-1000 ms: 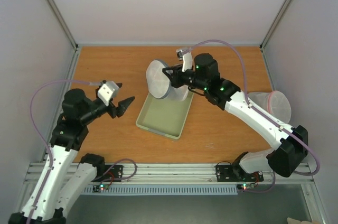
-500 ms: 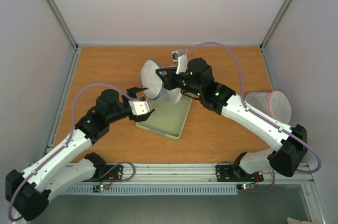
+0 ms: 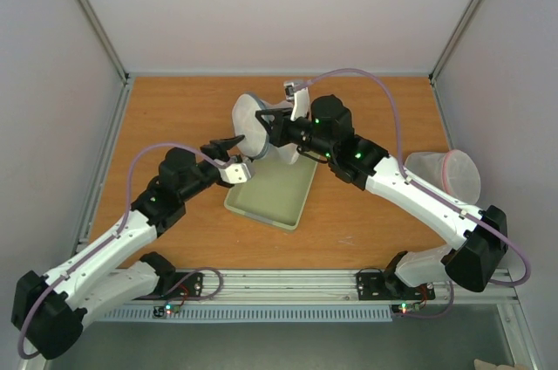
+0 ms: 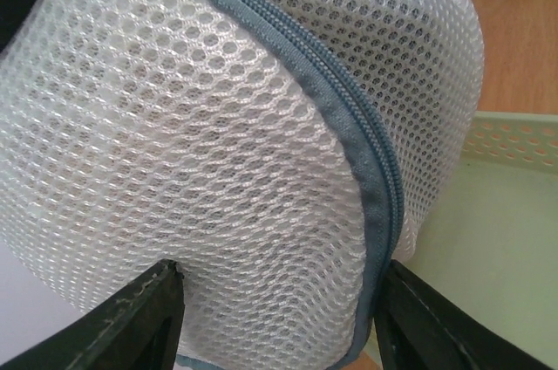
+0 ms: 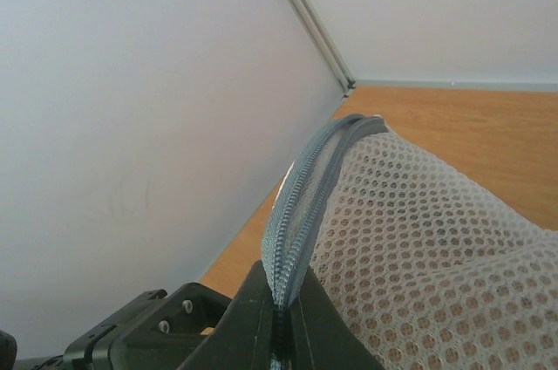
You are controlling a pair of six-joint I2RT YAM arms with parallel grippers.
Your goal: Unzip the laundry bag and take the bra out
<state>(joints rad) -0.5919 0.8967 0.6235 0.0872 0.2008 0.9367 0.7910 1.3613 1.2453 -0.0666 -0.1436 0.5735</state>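
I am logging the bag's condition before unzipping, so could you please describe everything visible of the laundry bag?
The laundry bag is a round, domed pouch of white honeycomb mesh with a grey zip band around its rim; the zip looks closed along the stretch in view. It stands on edge over the far end of the pale green tray. The right gripper pinches the zip band, and the left gripper, open, flanks its lower edge. Its contents cannot be made out.
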